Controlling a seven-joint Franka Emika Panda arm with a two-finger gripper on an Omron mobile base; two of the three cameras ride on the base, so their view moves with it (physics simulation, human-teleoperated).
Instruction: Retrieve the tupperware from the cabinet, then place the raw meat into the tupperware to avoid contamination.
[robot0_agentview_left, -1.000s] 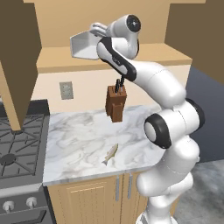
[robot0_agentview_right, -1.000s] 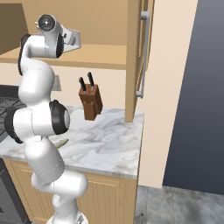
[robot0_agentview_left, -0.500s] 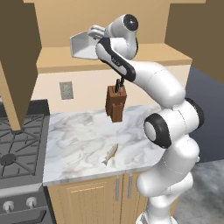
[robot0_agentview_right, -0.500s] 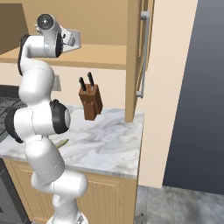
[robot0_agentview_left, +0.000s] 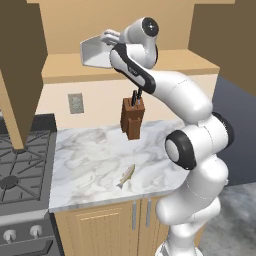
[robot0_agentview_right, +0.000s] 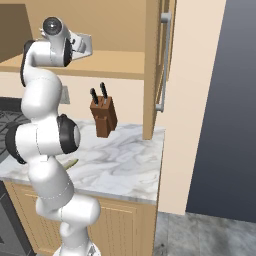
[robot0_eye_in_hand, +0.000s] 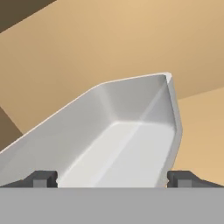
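Light-wood walls of the open cabinet (robot0_agentview_left: 150, 30) surround the raised end of the arm. On the cabinet shelf (robot0_agentview_right: 115, 62) the white tupperware (robot0_agentview_left: 95, 51) is tilted, its open side turned toward the gripper (robot0_eye_in_hand: 113, 178). The jaws stand wide apart, released, one fingertip (robot0_eye_in_hand: 41, 178) at each side of the tub's near end; whether they touch its walls cannot be told. Far below the jaws lies the marble bench (robot0_agentview_left: 90, 160). The raw meat (robot0_agentview_left: 126, 176), a slender fish, rests on it near the front edge, well apart from the jaws. A brown knife block (robot0_agentview_left: 132, 118) with dark handles stands at the back of the bench, under the jaws and slightly to the side. A black stove (robot0_agentview_left: 20, 170) adjoins the bench.
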